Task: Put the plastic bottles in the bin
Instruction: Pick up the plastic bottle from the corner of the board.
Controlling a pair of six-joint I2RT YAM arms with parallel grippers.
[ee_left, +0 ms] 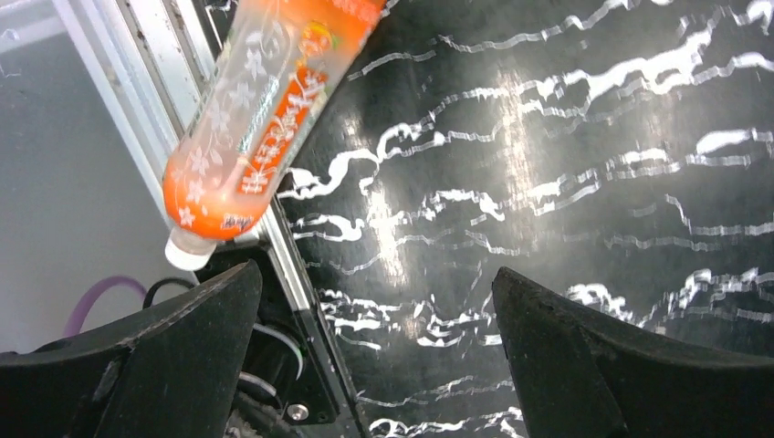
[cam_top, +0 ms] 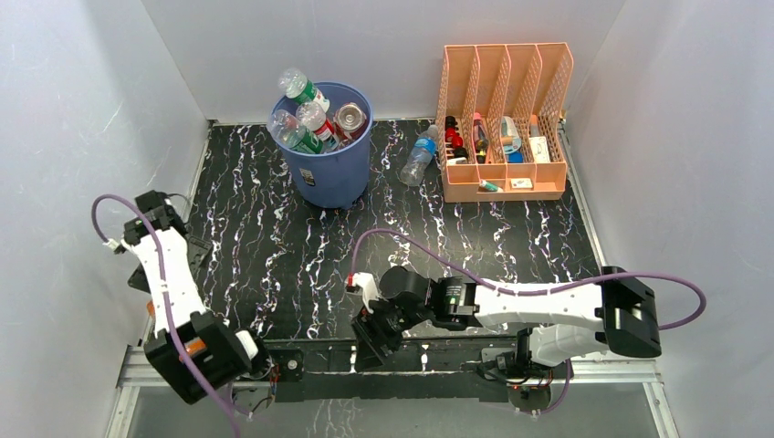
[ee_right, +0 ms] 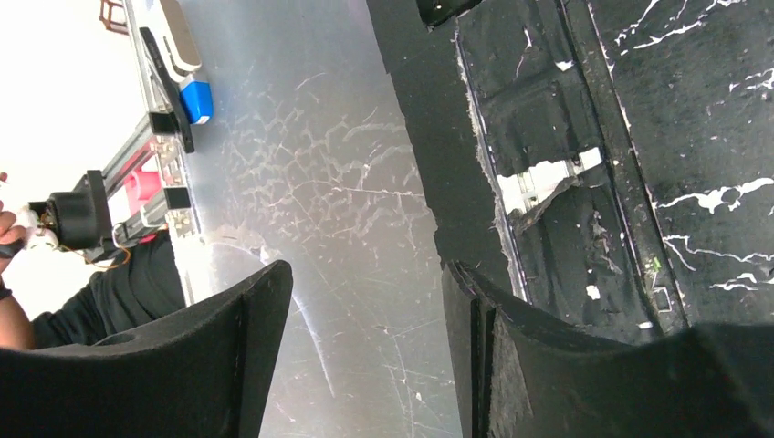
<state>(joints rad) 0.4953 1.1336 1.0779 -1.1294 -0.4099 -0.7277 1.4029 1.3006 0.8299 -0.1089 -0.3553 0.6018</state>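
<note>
Orange-filled clear plastic bottle (ee_left: 251,119) is lying against the table's near-left aluminium edge rail (ee_left: 119,55); its white label script is unreadable. Left gripper (ee_left: 376,283) is hovering beside it, spread wide and empty. Right gripper (ee_right: 365,274) is hanging part-spread and empty over the near edge. Round blue plastic bin (cam_top: 333,173) is standing far back.

One orange bottle (ee_left: 260,119) lies over the metal edge rail (ee_left: 146,73) of the black marbled surface (ee_left: 566,137), white cap toward the left hand (ee_left: 379,292). Fingers spread wide, clear of the bottle.
</note>
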